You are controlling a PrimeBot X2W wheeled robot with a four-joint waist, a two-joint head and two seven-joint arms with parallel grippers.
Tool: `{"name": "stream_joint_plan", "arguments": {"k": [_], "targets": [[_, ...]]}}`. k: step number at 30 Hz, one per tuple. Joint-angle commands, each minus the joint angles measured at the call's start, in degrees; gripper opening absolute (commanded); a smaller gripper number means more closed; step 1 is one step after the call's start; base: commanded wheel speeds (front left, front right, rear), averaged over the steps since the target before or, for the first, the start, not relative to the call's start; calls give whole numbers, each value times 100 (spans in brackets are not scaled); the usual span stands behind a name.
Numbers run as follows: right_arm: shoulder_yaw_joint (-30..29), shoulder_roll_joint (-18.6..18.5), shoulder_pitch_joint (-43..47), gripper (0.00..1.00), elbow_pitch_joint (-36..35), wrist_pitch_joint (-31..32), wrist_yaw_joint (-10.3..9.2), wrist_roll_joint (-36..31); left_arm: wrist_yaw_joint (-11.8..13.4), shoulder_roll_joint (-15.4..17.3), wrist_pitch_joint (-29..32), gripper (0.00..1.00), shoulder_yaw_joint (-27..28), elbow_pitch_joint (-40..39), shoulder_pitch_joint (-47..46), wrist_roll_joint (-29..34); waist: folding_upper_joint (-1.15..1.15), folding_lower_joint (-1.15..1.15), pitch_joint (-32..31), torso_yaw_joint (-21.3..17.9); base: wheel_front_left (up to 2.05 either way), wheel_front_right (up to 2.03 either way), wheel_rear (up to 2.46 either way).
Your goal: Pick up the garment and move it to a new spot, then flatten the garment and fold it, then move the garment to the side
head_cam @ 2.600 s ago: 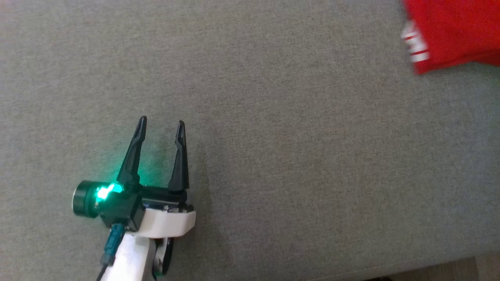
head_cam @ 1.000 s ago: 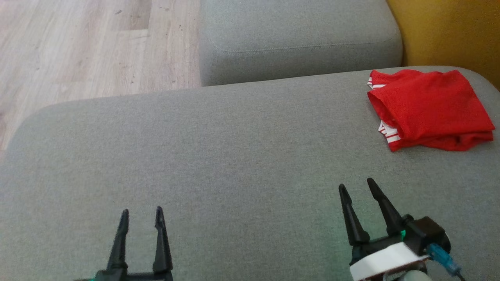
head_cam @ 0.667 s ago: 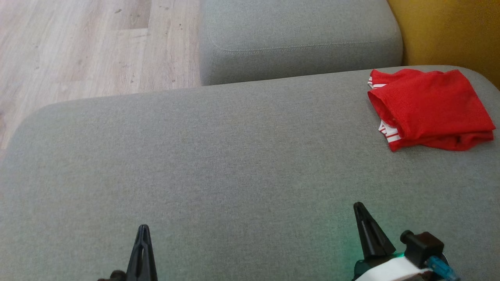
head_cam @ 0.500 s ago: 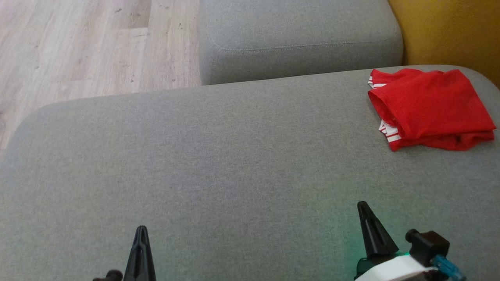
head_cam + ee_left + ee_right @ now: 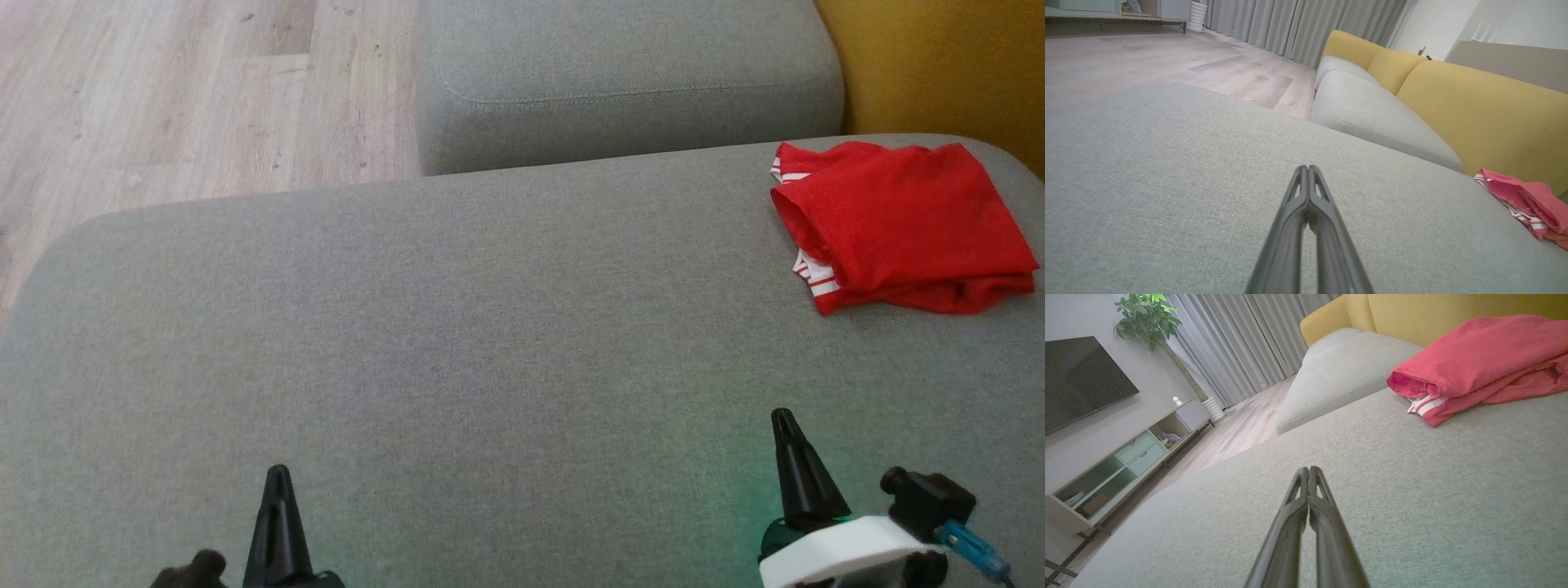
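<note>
A broad grey sofa seat spreads across the head view, with a wooden floor beyond its far left edge, a second grey cushion behind it and a yellow backrest at the far right. The red garment, folded into a loose packet with white stripes showing at its left edge, lies on the seat's far right corner, close under the backrest.

Across the room a low cabinet stands beneath a dark television. Its open cubby holds a small greyish thing, too blurred to name; the glass-fronted compartments lower down show only dim shapes.

The left gripper rises from the bottom edge at the lower left, pointing away over the bare seat, its fingers pressed together on nothing. The right gripper sits at the lower right, its fingers likewise pressed together and empty, well apart from the garment.
</note>
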Motion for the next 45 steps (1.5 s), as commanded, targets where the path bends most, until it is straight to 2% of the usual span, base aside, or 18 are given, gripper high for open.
{"name": "stream_joint_plan", "arguments": {"k": [1,45], "targets": [[-44,-76,-304,0,-179,33,11,206,-50,71,34,0,108,-131,-278,-195,0,0,3,1,0,0,0],[-602,-137,-653,0,-178,673,26,3101,-577,138,680,0,608,197,-893,-3129,0,-1,94,28,0,0,0]]}}
